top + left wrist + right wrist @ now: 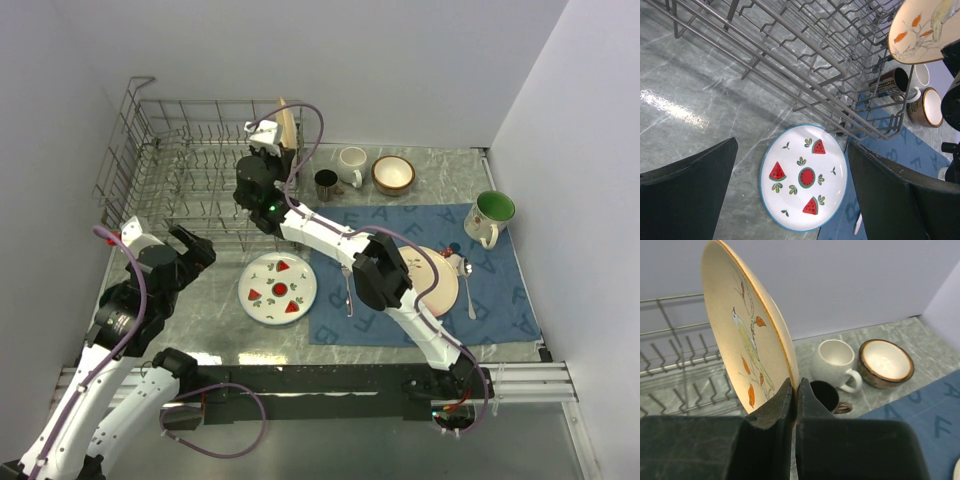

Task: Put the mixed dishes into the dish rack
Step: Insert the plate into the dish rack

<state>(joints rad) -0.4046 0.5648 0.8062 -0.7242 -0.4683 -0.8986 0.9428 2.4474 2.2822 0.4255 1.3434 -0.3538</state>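
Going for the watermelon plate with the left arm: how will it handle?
The watermelon plate looks rigid and glazed, so probably slippery and breakable. It lies flat on the smooth table, so a nudge would likely slide it rather than tip it. Its low rim may be hard for the open left pincer to catch.

White arm links (320,232), black joints (380,272), purple cables (321,125), green LED (272,208), black tool fingers (685,185).

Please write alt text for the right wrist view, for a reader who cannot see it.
The right gripper pinches the lower rim of a tan plate painted with a bird and orange leaves, holding it nearly upright on edge. Behind it are the dish rack at left and a white mug, a dark mug and a brown-rimmed bowl.
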